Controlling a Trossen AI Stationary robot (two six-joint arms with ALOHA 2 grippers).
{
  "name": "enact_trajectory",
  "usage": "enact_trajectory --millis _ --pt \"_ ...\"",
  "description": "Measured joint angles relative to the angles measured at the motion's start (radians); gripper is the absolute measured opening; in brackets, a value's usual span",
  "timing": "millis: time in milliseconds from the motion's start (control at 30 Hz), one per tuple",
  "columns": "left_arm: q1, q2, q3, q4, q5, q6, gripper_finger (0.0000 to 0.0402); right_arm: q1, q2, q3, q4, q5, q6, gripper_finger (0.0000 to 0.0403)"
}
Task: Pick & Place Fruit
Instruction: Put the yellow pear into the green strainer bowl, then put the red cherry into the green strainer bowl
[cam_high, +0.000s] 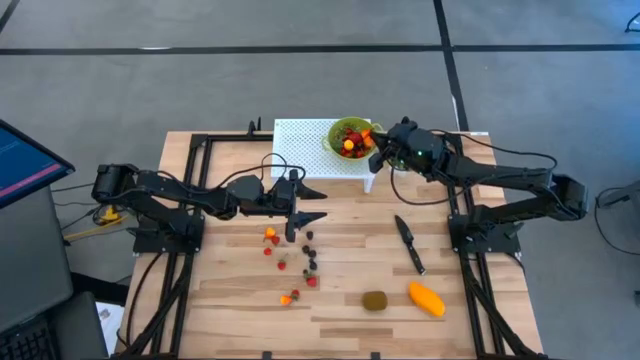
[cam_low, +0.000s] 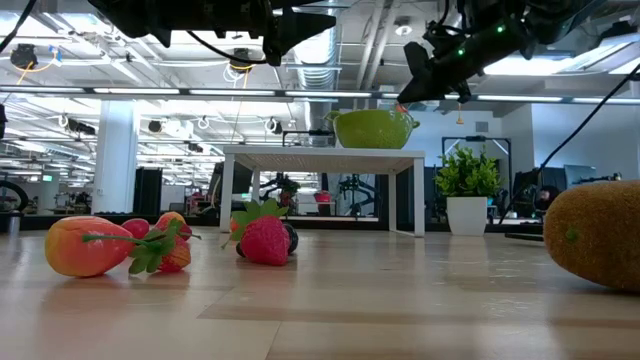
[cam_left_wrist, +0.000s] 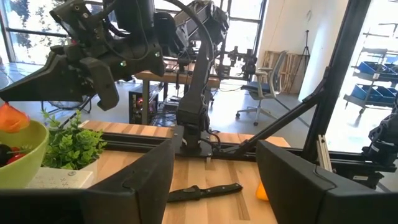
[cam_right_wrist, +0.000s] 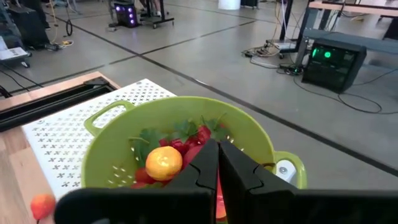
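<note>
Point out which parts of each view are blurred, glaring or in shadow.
Low view: the kiwi at the right edge looms soft and out of focus; ceiling lights glare behind the green colander. Left wrist view: bright windows wash out the background. High view: even light, soft shadows under the arms.

Lime-green colander (cam_right_wrist: 180, 140) holding red and orange fruit (cam_right_wrist: 163, 162), on a white perforated stand (cam_high: 300, 145). Pale wood-plank worktop (cam_high: 230, 290) bearing red berries (cam_high: 272, 238), brown kiwi (cam_high: 375, 300), orange-yellow mango (cam_high: 426, 298), black knife (cam_high: 409, 244).
</note>
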Motion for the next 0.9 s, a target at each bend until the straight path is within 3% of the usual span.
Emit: enact_trajectory --millis 233,567,733,900 --pt "0.000 0.000 0.000 0.000 0.000 0.000 0.0218 -0.013 0.000 0.000 -0.012 0.000 0.068 0.0010" --pt "0.000 0.000 0.000 0.001 0.000 0.000 0.0218 -0.022 -0.003 0.000 0.025 -0.028 0.072 0.0124" --pt "0.000 0.000 0.000 -0.006 0.001 -0.008 0.0218 0.026 -0.016 0.000 0.148 -0.102 0.062 0.0160" --pt "-0.006 0.000 0.000 -0.079 0.004 -0.026 0.0218 0.132 -0.047 0.000 0.215 -0.134 0.034 0.0168"
